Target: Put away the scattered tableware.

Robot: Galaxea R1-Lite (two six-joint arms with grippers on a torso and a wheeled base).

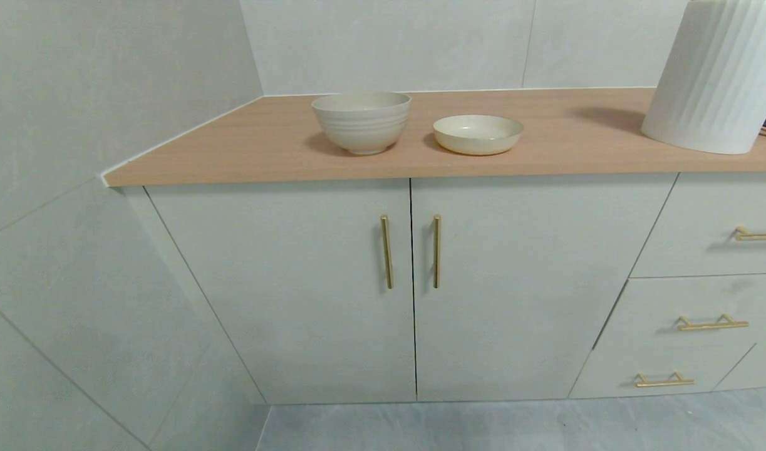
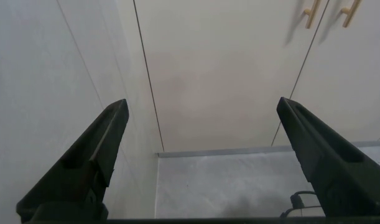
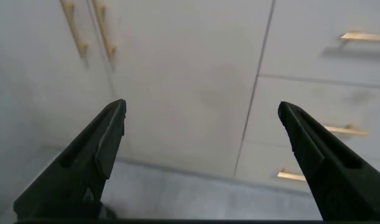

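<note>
The left gripper (image 2: 202, 107) is hanging low before the cabinet's base, fingers spread wide and holding nothing. The right gripper (image 3: 201, 107) is hovering likewise, fingers wide apart and empty, facing the drawers (image 1: 689, 300). Beyond them, the double-door cabinet (image 1: 295, 294) is sitting shut, its brass handles (image 1: 388, 252) untouched. Farther back, on the countertop (image 1: 577, 138), the ribbed bowl (image 1: 361, 122) and the shallow dish (image 1: 478, 133) are waiting side by side, near but apart. A white fluted container (image 1: 714, 75) is standing well off to the right. Judging from this, nothing is being stowed yet. Opening storage and moving both pieces are all left to do.
</note>
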